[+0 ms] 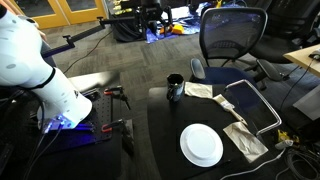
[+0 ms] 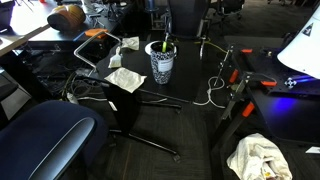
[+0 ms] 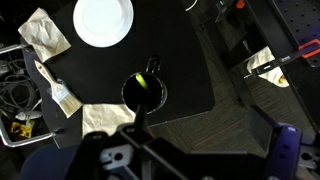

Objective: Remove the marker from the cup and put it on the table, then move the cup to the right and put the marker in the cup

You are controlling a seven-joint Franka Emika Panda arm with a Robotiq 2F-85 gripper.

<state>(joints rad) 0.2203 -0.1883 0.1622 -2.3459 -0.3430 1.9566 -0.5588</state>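
Note:
The dark cup (image 1: 175,88) stands near the far edge of the black table (image 1: 165,135). It also shows in an exterior view (image 2: 160,65) and from above in the wrist view (image 3: 145,92). The yellow-green marker (image 2: 165,43) stands inside the cup and sticks out of its top; in the wrist view its tip (image 3: 145,83) shows inside the rim. My gripper (image 3: 200,140) hangs high above the table, beside and above the cup. Its dark fingers are spread apart and hold nothing. The gripper shows in only one exterior view.
A round white plate (image 1: 201,145) lies on the table nearer the front. Crumpled cloths (image 1: 243,138) lie around the plate and the cup. A brush (image 3: 60,97) and cables (image 3: 18,100) lie at the table's side. An office chair (image 1: 232,38) stands behind the table.

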